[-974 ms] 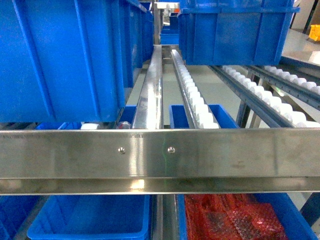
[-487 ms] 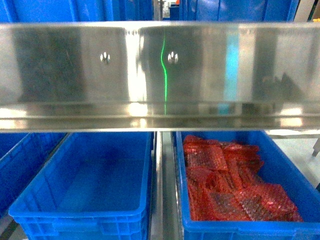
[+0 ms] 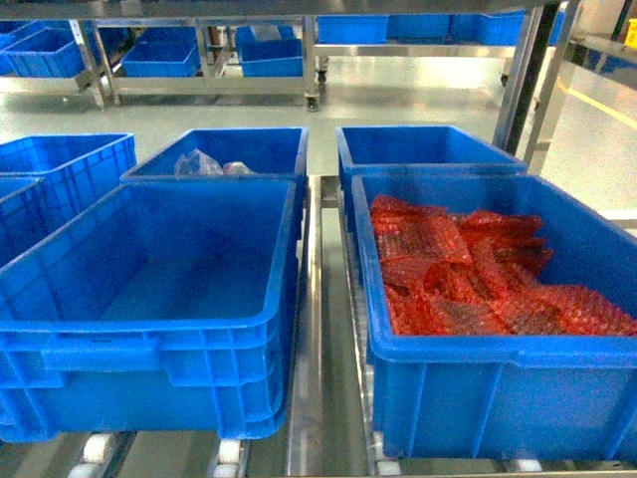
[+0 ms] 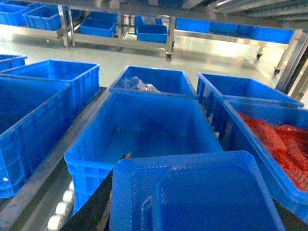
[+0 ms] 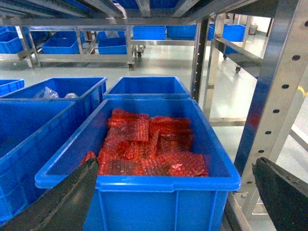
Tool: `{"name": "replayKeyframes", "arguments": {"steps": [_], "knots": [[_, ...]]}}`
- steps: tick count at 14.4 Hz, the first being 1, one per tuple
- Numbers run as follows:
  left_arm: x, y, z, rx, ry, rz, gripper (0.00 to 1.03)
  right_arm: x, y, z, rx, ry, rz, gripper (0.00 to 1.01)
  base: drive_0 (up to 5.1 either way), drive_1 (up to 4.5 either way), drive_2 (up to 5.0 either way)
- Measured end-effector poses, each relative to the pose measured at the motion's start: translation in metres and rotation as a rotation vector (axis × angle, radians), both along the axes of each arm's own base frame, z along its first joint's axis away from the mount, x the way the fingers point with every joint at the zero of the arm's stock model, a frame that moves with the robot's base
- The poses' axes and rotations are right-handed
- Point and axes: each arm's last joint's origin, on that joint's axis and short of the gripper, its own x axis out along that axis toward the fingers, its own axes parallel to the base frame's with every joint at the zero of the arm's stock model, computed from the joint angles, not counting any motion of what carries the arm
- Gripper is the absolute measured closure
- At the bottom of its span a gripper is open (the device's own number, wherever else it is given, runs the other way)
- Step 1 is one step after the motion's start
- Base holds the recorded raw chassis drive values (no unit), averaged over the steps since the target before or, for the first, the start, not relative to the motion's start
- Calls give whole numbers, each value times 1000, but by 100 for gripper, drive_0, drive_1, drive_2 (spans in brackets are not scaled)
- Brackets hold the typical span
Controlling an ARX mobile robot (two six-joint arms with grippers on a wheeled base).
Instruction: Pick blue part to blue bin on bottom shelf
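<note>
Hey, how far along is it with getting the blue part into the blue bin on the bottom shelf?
Done: the left gripper carries the blue part, a tray-like piece, at the bottom of its wrist view. In hand: it is in front of the empty bin, beside the bin of red bags. Left: lowering the part in and letting go. The right gripper is open and holds nothing.

I see glossy blue plastic bins (image 3: 149, 329), crinkly red bubble-wrap bags (image 3: 468, 279) beside them, brushed-metal rails (image 3: 307, 398).
</note>
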Motion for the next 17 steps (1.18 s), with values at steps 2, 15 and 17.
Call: {"name": "replayKeyframes", "arguments": {"steps": [2,15,17], "knots": [[0,0,0,0,1,0,59,0,0,0,-1,0,0,3,0,0,0],[0,0,-1,3,4,0,59,0,0,0,-1,1,0,3,0,0,0],[0,0,-1,3,5,0,59,0,0,0,-1,2,0,3,-1,176,-178]]}}
